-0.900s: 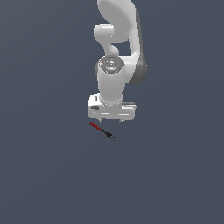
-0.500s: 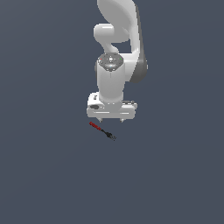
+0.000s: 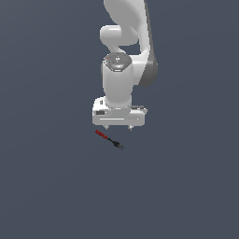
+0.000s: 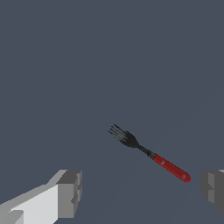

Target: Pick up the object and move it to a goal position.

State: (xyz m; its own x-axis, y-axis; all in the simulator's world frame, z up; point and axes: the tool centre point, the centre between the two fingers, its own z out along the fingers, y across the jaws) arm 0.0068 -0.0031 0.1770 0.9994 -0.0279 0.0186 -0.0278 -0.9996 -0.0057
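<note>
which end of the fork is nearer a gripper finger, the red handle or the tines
The red handle: in the wrist view its tip lies close beside one finger, while the dark tines sit farther from both.

The exterior view looks from a distance, facing the arm [image 3: 125,60] head-on and slightly downward onto the dark surface [image 3: 46,186]. The wrist view looks down close at that surface from between the parted jaws, whose tips frame its edge. Both views share the small fork [image 3: 108,139] [image 4: 148,153] and the surface around it.
</note>
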